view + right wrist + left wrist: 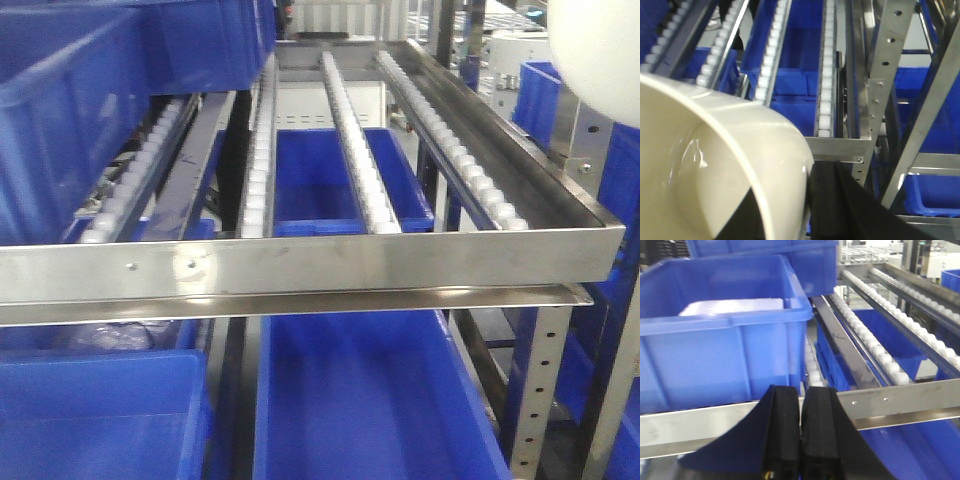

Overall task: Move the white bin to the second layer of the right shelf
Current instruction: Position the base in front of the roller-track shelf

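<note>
1. Right fingers (852, 212) pinch the white bin (740, 165) by its wall; left fingers (785, 435) are pressed together, empty.
2. The right shelf second layer (400, 262) lies ahead of the fingers; the bin is not yet set on it.

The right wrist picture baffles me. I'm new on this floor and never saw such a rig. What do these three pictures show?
This is a two-armed robot with a camera on each wrist and one facing forward. The front view looks at a sloped steel roller shelf with blue crates below it. The left wrist view looks past the shut, empty left gripper at a blue crate on the same shelf. The right wrist view is mostly the white bin, whose rim the right gripper pinches, holding it in the air near the shelf.
</note>
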